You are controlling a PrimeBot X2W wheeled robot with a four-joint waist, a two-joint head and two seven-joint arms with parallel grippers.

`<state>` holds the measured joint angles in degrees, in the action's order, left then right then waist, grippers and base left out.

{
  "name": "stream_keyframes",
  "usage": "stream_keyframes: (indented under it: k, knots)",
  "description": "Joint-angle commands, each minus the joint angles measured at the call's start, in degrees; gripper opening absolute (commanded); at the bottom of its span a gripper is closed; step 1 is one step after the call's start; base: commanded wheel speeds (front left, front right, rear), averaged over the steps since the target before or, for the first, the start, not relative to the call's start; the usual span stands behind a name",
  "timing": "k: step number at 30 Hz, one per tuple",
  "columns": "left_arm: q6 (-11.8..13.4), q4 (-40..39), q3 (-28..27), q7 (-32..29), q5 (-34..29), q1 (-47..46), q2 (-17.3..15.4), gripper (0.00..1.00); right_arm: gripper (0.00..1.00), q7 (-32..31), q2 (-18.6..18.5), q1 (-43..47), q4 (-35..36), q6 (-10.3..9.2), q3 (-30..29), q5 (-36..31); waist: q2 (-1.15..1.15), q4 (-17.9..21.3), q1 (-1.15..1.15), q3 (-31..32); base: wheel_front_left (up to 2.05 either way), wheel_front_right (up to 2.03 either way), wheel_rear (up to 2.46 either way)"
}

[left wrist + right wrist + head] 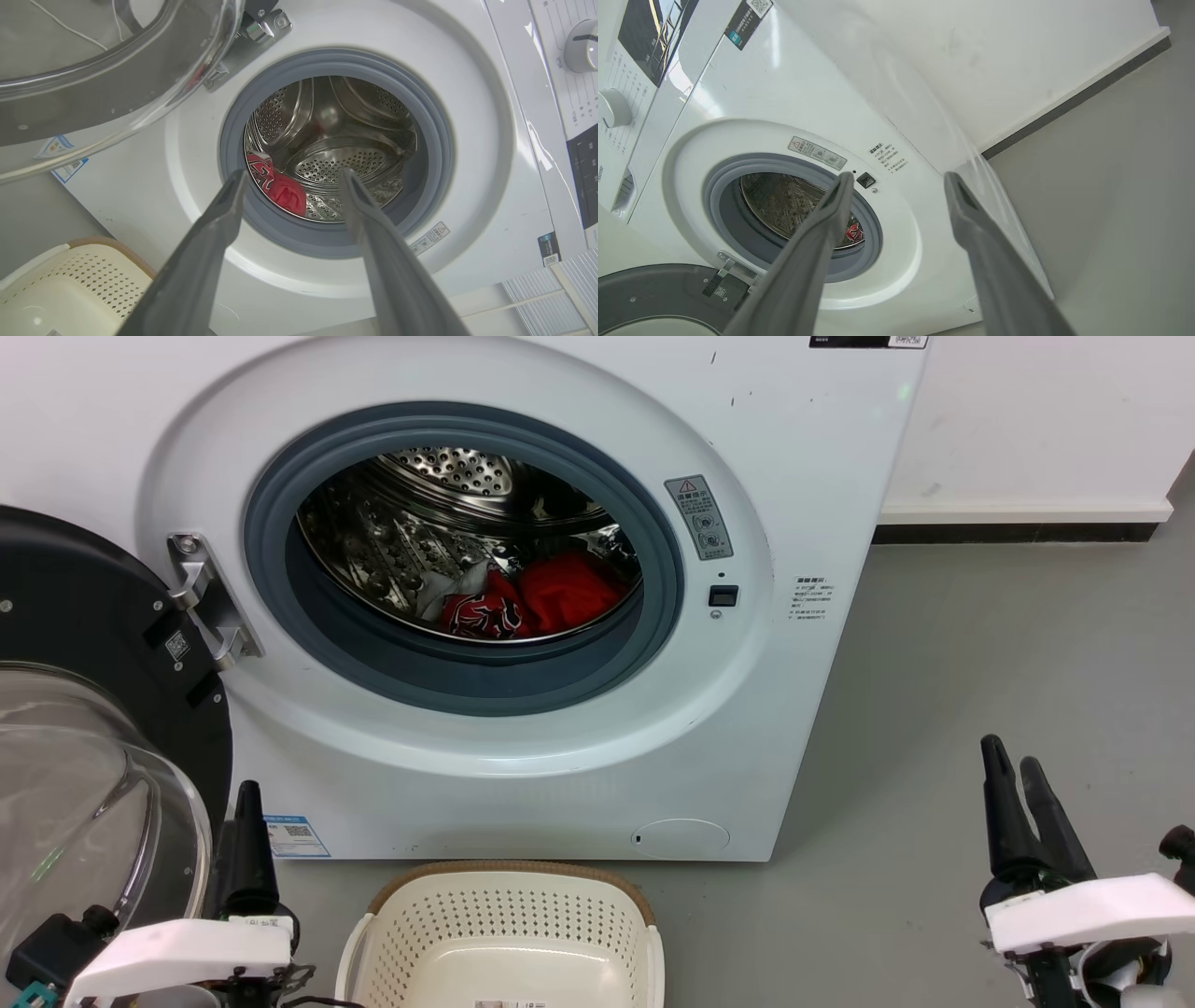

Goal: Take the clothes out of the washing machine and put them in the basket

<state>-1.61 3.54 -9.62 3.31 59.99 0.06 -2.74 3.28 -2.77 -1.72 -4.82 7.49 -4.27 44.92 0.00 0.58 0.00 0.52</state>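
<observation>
Head view: a white front-loading washing machine [803, 476] stands on a grey floor [980, 663] against a white wall [1046, 411]. Its black-rimmed porthole door [84, 607] is swung open to the robot's left on a metal hinge [201, 597], with the glass bowl [84, 803] facing outward. Inside the grey rubber door ring [271, 532], the perforated steel drum [448, 476] holds the clothes [527, 602]. A red jersey [485, 614] with black-and-white markings lies at the drum's bottom near the front. A plain red garment [568, 586] touches it on the right. A cream basket [509, 871] with perforated sides and a brown woven rim stands on the floor just in front of the machine, below the door opening.

The left hand [248, 793] rises at lower left, between the open door and the basket, seen edge-on so that its fingers [248, 840] overlap. The right hand [1010, 753] rises at lower right over the floor, well apart from the machine, its fingers slightly spread.

Left wrist view: the left hand's two fingers stand apart, gripping nothing, and point toward the drum opening. The clothes show between them, low in the drum.

Right wrist view: the right hand's fingers stand apart and empty. The one on that view's left crosses the door ring, and the other crosses the machine's corner.
</observation>
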Motion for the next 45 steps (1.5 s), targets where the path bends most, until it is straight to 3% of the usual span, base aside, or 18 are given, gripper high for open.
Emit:
stream_keyframes:
  k: [1, 4, 9, 15, 21, 34, 45]
  knots:
    - [0.7, -2.1, 0.4, 0.7, -2.2, 0.1, -0.1, 1.0, 1.0, 0.7, -0.2, -0.1, 1.9, 0.0, 0.6, -3.7, 0.0, 0.0, 0.0, 0.0, 0.0, 0.0, 0.0]
    - [0.8, -3.1, 1.0, 1.3, -4.3, 0.6, -0.1, 1.0, 1.0, 1.3, -0.2, 0.0, 3.1, 0.0, 1.4, -7.4, 0.0, 0.0, 0.0, 0.0, 0.0, 0.0, 0.0]
    - [-1.4, -3.7, 1.9, 2.2, -7.3, 1.5, -0.1, 1.0, 1.0, 2.2, -0.2, 0.1, 5.0, 0.0, 2.4, -12.9, 0.0, 0.1, 0.0, 0.1, 0.0, 0.0, 0.0]
    - [-2.6, -5.1, 3.3, 3.3, -15.1, 2.0, -0.1, 1.0, 1.0, 3.3, -0.2, 0.9, 5.5, 0.0, 3.5, -18.7, 0.0, 0.2, 0.0, 0.1, 0.0, 0.0, 0.0]
    - [-1.1, -6.5, 6.6, 4.3, -24.6, 2.5, -0.1, 1.0, 1.0, 4.3, -0.2, 1.4, 6.0, 0.0, 4.6, -23.1, 0.0, 0.3, 0.0, 0.2, 0.0, 0.0, 0.0]
    - [1.7, -7.5, 10.9, 6.1, -36.9, 3.6, -0.9, 1.0, 1.0, 6.1, -0.2, 2.6, 5.8, 0.0, 4.7, -31.7, 0.0, 0.4, 0.0, 0.3, 0.0, 0.0, 0.0]
    - [5.0, -7.0, 16.0, 7.6, -42.7, 4.7, -3.3, 1.0, 1.0, 7.6, -0.2, 3.7, 5.5, 0.0, 4.3, -38.5, 0.0, 0.6, 0.0, 0.5, 0.0, 0.0, 0.0]
